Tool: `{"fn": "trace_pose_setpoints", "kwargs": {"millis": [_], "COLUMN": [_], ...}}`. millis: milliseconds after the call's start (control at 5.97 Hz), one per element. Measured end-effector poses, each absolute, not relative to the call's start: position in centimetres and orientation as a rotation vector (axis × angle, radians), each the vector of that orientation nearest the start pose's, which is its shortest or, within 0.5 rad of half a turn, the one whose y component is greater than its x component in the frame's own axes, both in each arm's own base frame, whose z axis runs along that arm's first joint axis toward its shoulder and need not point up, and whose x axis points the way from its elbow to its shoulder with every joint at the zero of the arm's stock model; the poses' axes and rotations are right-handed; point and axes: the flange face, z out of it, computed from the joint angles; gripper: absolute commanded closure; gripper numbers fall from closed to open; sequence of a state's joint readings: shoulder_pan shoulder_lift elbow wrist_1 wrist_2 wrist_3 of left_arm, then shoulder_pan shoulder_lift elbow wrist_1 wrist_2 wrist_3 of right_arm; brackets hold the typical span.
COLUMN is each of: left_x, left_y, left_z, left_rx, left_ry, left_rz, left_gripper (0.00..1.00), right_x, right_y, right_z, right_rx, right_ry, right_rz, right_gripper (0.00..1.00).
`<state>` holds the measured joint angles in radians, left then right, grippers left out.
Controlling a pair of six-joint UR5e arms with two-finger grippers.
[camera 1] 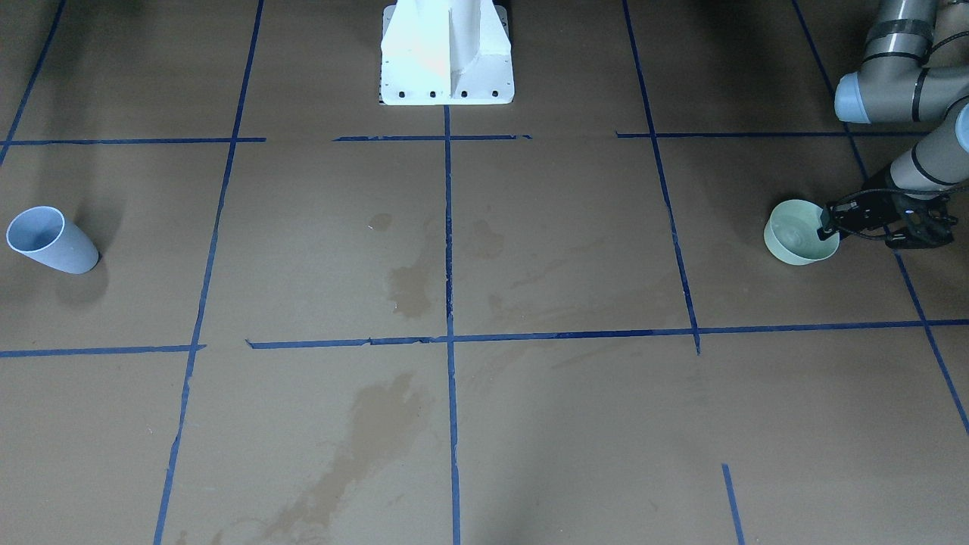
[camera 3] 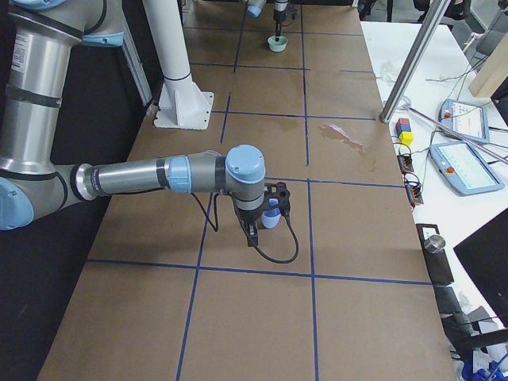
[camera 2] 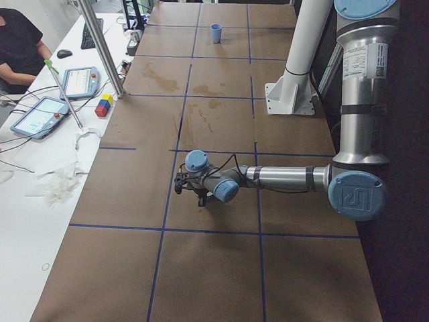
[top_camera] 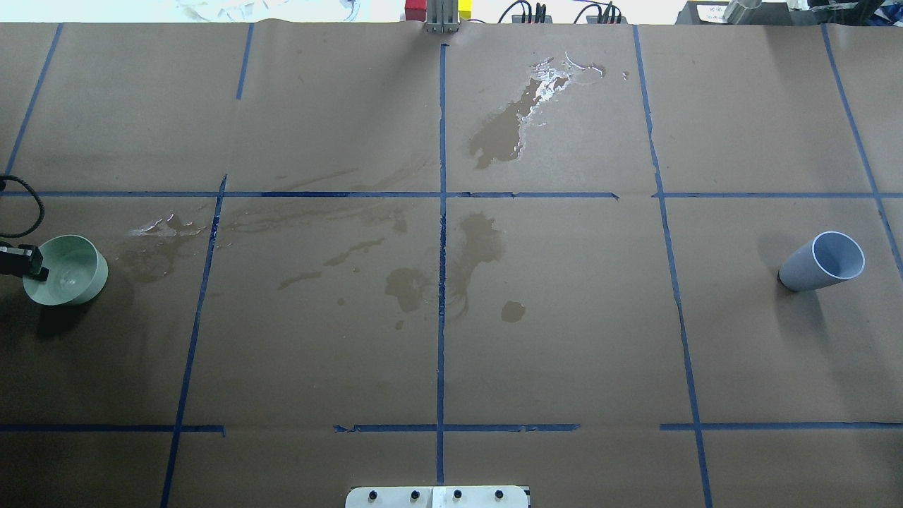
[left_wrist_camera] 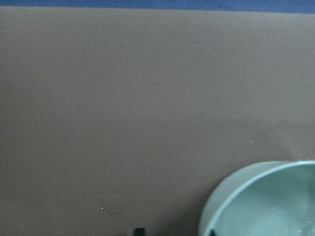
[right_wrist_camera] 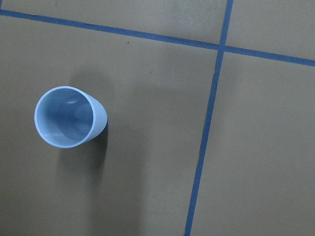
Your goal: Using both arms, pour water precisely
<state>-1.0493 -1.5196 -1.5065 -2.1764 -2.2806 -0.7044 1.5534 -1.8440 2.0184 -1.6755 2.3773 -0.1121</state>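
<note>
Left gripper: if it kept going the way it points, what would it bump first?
The left gripper points straight down, straddling the green bowl at its rim. The fingertip inside would probably touch the bowl's bottom first, the outer one the brown table paper; height is hard to judge.

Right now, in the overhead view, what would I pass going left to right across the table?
Green bowl → wet stain beside it → centre tape line → blue cup.
</note>
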Motion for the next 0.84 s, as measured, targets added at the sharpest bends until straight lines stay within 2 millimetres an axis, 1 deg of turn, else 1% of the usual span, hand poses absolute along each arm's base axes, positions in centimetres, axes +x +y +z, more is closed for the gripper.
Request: {"fn": "trace_pose_setpoints", "kwargs": {"millis": [167, 335, 502, 670, 837], "left_x": [19.1, 19.9, 21.3, 24.1, 28.6], "left_y": [-46.8, -47.9, -48.7, -49.1, -48.9], "left_z": [63.8, 61.0, 57.3, 53.1, 48.1], "left_rx": [-0.006, -0.004, -0.006, -0.013, -0.032], "left_ry": [0.858, 0.905, 0.96, 1.006, 1.055], "left_rz": [-0.003, -0.019, -0.034, -0.037, -0.029], "left_gripper": [1.0, 1.0, 1.0, 1.0, 1.0], "right_x": [5.5, 5.5, 5.5, 5.5, 5.5], "right_y": [-37.7, -37.6, -37.6, -37.6, -37.6], "right_z": [56.2, 56.1, 56.1, 56.1, 56.0], "right_rx": [0.108, 0.107, 0.105, 0.104, 0.105], "right_ry": [-0.802, -0.803, -0.804, -0.804, -0.804], "right_rz": [-0.147, -0.142, -0.136, -0.133, -0.134], "right_gripper": [0.0, 0.0, 0.0, 0.0, 0.0]}}
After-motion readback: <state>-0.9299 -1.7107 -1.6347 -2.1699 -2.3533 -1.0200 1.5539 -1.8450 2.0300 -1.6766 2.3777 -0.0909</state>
